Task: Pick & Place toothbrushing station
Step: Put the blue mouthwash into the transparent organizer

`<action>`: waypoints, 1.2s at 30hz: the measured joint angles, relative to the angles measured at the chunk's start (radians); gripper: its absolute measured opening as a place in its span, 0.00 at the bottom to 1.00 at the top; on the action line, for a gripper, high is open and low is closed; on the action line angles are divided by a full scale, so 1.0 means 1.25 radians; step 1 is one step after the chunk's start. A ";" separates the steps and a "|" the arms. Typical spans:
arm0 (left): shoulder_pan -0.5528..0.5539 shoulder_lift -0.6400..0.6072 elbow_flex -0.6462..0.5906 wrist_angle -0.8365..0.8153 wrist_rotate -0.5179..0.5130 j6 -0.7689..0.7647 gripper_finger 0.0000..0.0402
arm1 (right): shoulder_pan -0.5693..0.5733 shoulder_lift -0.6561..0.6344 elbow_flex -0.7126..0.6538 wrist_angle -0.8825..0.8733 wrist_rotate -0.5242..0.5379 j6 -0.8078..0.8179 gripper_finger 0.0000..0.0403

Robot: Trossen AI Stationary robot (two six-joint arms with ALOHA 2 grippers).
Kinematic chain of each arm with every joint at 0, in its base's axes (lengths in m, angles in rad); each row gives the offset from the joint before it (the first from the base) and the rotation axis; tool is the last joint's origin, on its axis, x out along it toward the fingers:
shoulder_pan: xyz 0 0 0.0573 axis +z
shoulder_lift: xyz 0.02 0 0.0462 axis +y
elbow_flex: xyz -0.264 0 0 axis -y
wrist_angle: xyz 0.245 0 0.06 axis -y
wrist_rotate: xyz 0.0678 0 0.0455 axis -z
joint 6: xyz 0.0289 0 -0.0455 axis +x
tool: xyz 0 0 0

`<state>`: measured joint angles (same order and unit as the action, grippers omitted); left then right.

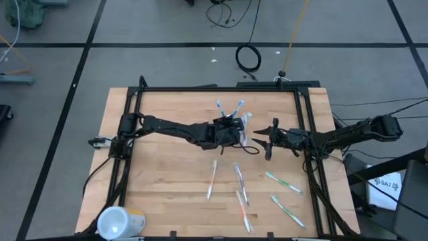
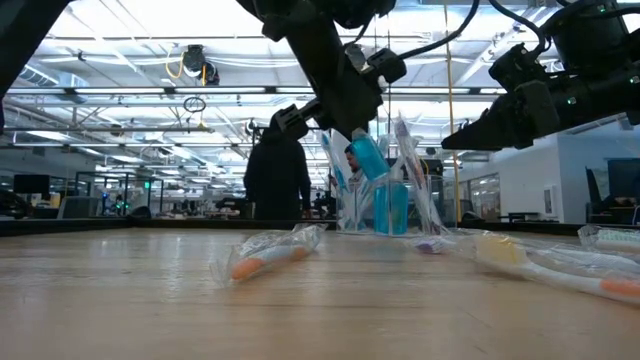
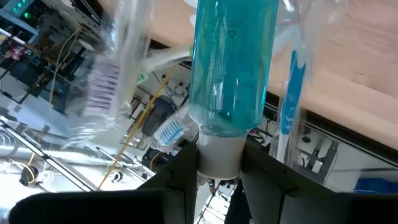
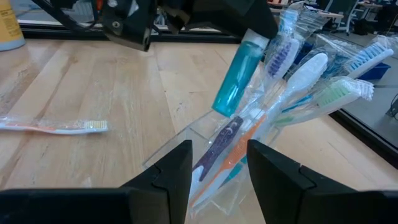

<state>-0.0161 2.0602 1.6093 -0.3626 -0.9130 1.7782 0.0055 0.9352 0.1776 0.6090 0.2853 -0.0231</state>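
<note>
**Cup part-filled, tube going in, 5 brushes left on bench**

Status, as far as you can see: the clear cup (image 4: pixel 249 155) stands near bench (image 1: pixel 167 187) centre, towards the far edge, and already holds several wrapped toothbrushes (image 4: pixel 323 87), heads up, fanned out. Exact count in cup can't be told; wrappers overlap.

In hand now: your left claw (image 3: pixel 219 177) is clamped on the white cap end of a blue toothpaste tube (image 3: pixel 233 62). In the right wrist view the tube (image 4: pixel 239 74) hangs tilted, lower end just at the cup mouth among the brush heads. Whether it's touching the cup or the brushes yet, can't tell. Judgement: you're mid-placement w/ the tube, not yet let go.

Right claw (image 4: pixel 219 165) has fingers apart, nothing between them. It sits just beside the cup on the right arm's side, fingers framing the cup base in its own view, but no contact visible. It may be there to steady the cup.

Still to do: 5 wrapped brushes lie flat on the near half of the bench, well apart from the cup: an orange-handled one (image 1: pixel 212 179), two in the middle (image 1: pixel 240 182), (image 1: pixel 243 210), and two green ones (image 1: pixel 283 182), (image 1: pixel 287 211) on the right side.

The white and yellow cylinder (image 1: pixel 120 221) at the near left corner isn't part of the set, leave it
</note>
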 joint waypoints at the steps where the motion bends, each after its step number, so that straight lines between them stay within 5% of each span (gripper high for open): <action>1: -0.003 0.000 0.000 0.001 0.000 0.000 0.24 | 0.000 0.000 0.000 0.000 0.000 0.000 0.36; 11: -0.026 0.000 0.000 0.028 0.066 0.002 0.24 | 0.000 0.000 0.000 0.000 0.000 -0.013 0.36; 25: -0.040 0.001 0.000 0.147 0.019 0.254 0.24 | 0.000 0.000 0.000 0.000 0.000 -0.013 0.36; 36: -0.068 0.000 0.000 0.211 -0.032 0.242 0.24 | 0.000 0.000 0.000 0.080 0.000 -0.011 0.36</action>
<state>-0.1010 2.0605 1.6093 -0.0989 -0.9527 2.0808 0.0055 0.9356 0.1776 0.7084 0.2852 -0.0364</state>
